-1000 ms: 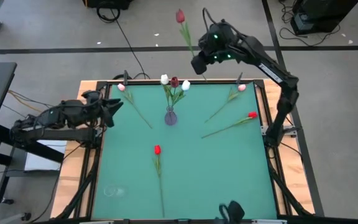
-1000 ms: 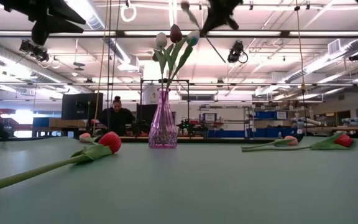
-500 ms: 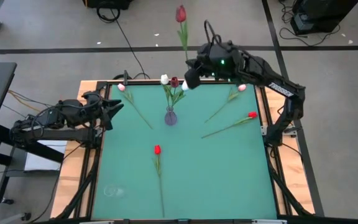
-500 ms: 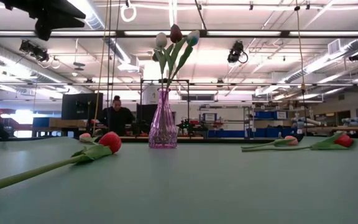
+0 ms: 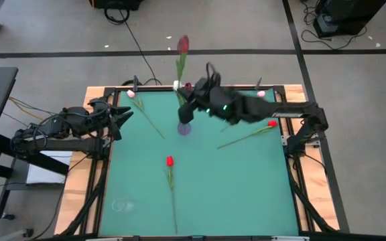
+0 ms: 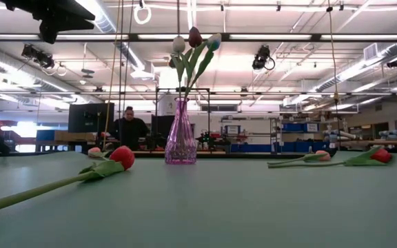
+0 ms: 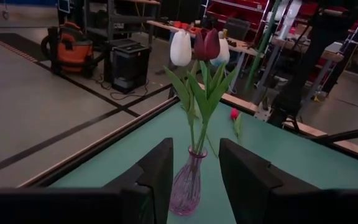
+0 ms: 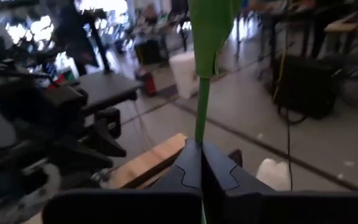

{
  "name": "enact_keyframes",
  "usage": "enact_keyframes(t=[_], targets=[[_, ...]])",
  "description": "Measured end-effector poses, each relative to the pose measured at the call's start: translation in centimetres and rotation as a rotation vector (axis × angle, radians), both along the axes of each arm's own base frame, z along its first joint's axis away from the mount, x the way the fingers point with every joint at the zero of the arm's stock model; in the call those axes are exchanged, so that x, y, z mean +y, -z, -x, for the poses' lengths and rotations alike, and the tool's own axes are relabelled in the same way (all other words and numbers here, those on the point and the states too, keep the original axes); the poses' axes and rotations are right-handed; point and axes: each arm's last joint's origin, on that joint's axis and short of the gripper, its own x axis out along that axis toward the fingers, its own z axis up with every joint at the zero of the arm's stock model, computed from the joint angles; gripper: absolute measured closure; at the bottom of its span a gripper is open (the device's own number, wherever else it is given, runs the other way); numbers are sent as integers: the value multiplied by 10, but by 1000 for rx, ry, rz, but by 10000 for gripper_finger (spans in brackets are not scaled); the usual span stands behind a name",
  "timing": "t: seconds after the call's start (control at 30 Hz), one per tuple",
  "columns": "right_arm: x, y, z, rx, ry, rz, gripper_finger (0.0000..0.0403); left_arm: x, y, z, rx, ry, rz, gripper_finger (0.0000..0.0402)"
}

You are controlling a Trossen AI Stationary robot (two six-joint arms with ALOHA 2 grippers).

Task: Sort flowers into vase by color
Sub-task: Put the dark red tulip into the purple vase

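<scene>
A pink glass vase (image 5: 184,127) (image 6: 180,138) (image 7: 186,183) stands near the table's far edge. It holds a white and a dark red tulip (image 7: 206,43) and one more pale bud. My right gripper (image 5: 185,99) (image 8: 200,155) hovers just above the vase, shut on a dark red tulip (image 5: 183,44). My left gripper (image 5: 123,114) (image 7: 196,180) waits open at the table's left edge. Two red tulips (image 5: 169,161) (image 5: 271,124) and two pink ones (image 5: 131,94) (image 5: 261,94) lie flat on the table. My right gripper pinches the red tulip's green stem (image 8: 200,124) between its two shut fingers, which lie across the stem. The arm reaches in from the table's right. The tulip is lifted clear and stands upright, with its head (image 5: 183,44) above the fingers. The stem's lower end is hidden by the gripper.
The green table (image 5: 233,194) has a wooden frame (image 5: 86,167) around it. Near the table's near edge lies only the red tulip's long stem (image 5: 173,207). In the low view a person (image 6: 128,127) shows in the room beyond the table.
My right gripper has moved from beyond the table's far edge toward its left and near side, coming over the vase. It has stayed shut on the red tulip, which has travelled with it, still upright.
</scene>
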Motion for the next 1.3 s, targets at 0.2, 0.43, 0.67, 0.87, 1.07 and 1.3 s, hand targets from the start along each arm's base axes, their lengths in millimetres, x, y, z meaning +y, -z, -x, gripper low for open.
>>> enact_keyframes(t=[0.2,0.43,0.67,0.87,1.07,1.3], targets=[[6,66,-9,-35,147,48,403,0,0,0,4,-2,-8,267],[-7,118,-3,-3,224,31,403,0,0,0,2,-3,-2,267],[-14,132,-2,-15,170,30,403,0,0,0,-1,-4,2,267],[-15,139,-9,-13,112,40,403,0,0,0,1,-4,2,267],[-15,152,-14,33,100,47,403,0,0,0,-6,-5,11,267],[-15,161,-12,118,99,13,355,0,0,0,-12,-5,10,267]])
